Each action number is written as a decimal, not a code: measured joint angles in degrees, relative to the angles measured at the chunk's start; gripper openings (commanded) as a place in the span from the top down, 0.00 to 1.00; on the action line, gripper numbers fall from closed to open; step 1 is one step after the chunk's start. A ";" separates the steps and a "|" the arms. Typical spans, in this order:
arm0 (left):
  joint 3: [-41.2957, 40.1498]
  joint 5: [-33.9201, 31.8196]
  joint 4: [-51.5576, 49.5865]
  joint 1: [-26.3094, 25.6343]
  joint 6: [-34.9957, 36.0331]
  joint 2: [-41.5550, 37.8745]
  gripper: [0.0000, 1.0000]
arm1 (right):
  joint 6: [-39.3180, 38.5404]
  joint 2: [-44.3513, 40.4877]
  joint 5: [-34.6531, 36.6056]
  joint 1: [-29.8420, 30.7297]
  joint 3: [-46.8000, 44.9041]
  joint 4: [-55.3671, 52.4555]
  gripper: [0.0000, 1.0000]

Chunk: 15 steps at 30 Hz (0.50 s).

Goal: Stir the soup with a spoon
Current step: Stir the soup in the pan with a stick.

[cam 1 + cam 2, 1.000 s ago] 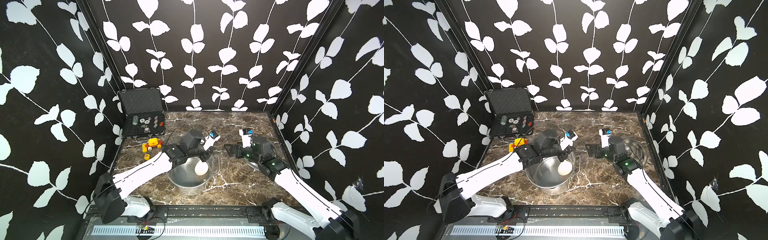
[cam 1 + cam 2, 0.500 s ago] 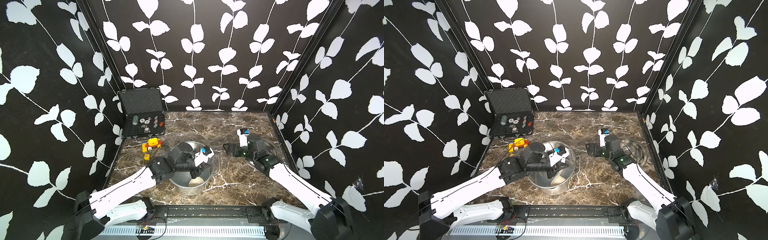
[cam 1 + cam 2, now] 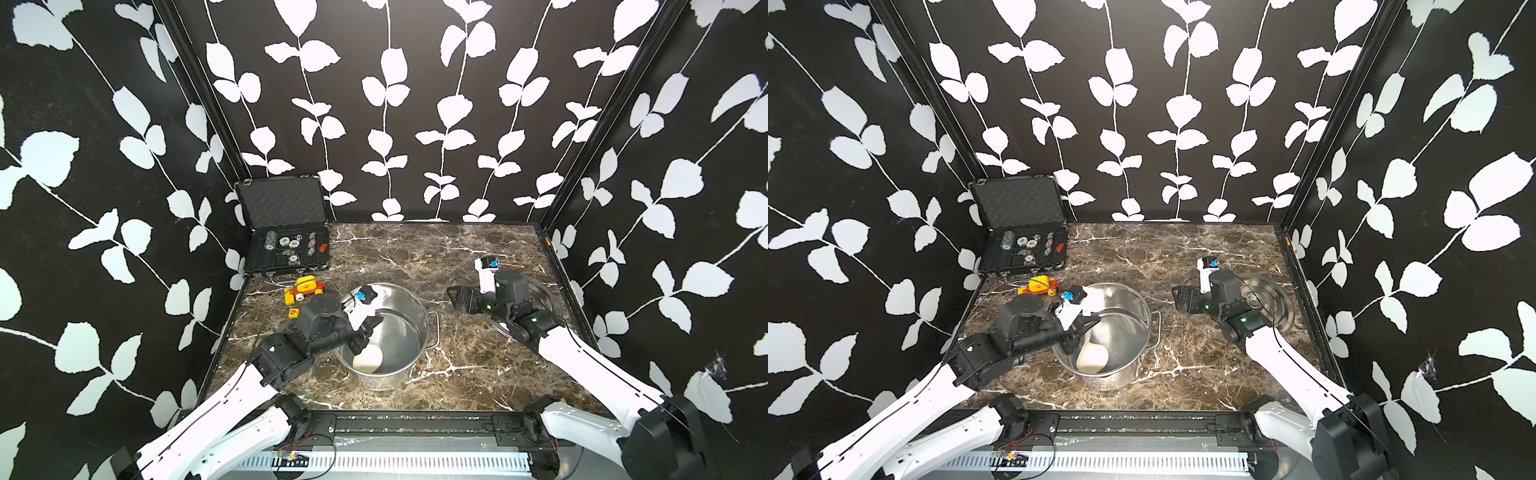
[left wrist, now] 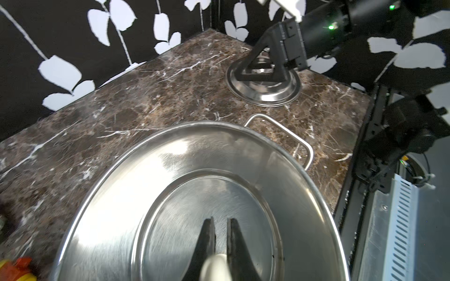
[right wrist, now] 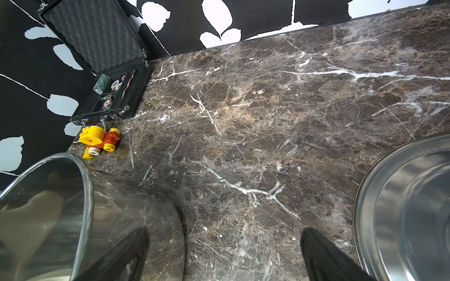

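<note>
"What stood in the far corner by the wall?"

"An open black case (image 3: 282, 203), foam-lined lid upright, poker chips (image 3: 286, 242) in its slots."

"And in front of it?"

"A yellow-and-orange toy tractor (image 3: 304, 289) on the marble desk (image 3: 415, 257), with a small yellow numbered tile (image 3: 294, 312) just beside it. A steel lid (image 3: 1273, 297) lay flat, well apart."

Robot lab booth: leaf-print walls (image 3: 415, 124)

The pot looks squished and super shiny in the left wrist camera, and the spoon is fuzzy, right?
Left wrist view: yes, the pot stretches into an oval with white glare inside; the spoon is a close, soft blur. Right wrist view: the pot's side mirrors the marble table.
</note>
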 measured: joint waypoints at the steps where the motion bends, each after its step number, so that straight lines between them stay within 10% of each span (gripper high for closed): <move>1: 0.00 -0.55 -0.42 0.31 -0.17 -0.17 1.00 | 0.02 0.00 0.02 0.00 0.00 0.00 0.01; 15: 0.72 -12.17 1.55 8.33 -2.69 4.94 1.00 | -0.04 -0.07 0.26 0.00 0.11 -0.52 0.01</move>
